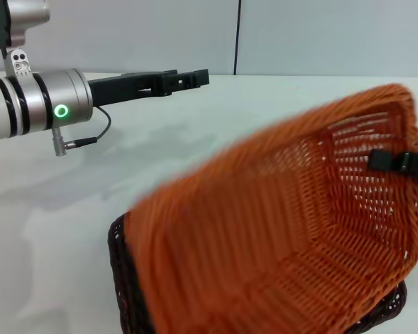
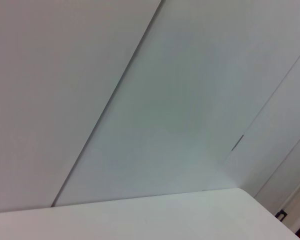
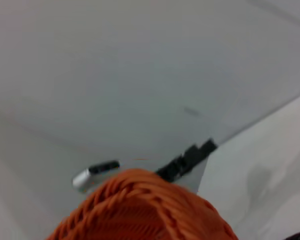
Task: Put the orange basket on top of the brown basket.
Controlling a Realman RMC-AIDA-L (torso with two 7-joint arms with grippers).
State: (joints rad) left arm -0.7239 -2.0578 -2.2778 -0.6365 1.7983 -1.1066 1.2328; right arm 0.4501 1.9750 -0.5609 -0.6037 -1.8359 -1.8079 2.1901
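The orange basket (image 1: 279, 229) is tilted steeply, its open side facing me, and is held in the air over the brown basket (image 1: 122, 278). Only the brown basket's dark rim shows, at the lower left and lower right under the orange one. My right gripper (image 1: 404, 165) is shut on the orange basket's rim at the far right, with one black finger inside the wall. The orange braided rim (image 3: 140, 210) fills the near part of the right wrist view. My left gripper (image 1: 195, 76) is held out over the table at the upper left, away from both baskets.
The white table (image 1: 70, 209) spreads to the left and behind the baskets, ending at a grey wall. The left arm's silver wrist (image 1: 49, 104) with a green light hangs over the table's left side. The left gripper also shows far off in the right wrist view (image 3: 190, 157).
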